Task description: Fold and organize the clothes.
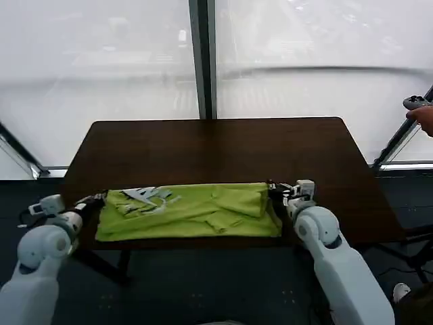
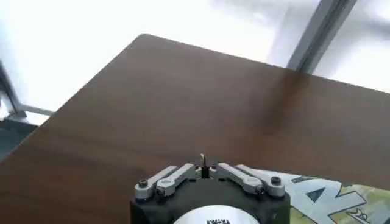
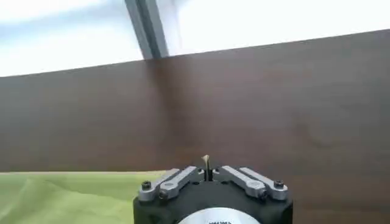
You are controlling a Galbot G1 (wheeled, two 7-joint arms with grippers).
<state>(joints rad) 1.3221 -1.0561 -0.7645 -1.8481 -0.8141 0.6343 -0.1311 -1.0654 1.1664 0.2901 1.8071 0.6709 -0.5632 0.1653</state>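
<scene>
While the lime-green T-shirt (image 1: 189, 211) lies as a long, partly folded band along the near edge of the dark brown table (image 1: 223, 149), both grippers sit low at its two ends. The shirt's white-grey print (image 1: 145, 196) faces up near the shirt's left end, and a folded flap of fabric lies on top near its right end. The left gripper (image 1: 95, 200) is at the left end of the shirt, just beside the fabric; in the left wrist view its fingers (image 2: 206, 167) are pressed together above the bare table, with the printed corner of the shirt beside them. The right gripper (image 1: 276, 190) is at the right end of the shirt, touching or almost touching the fabric; in the right wrist view its fingers (image 3: 207, 165) are also pressed together, holding nothing that can be seen.
</scene>
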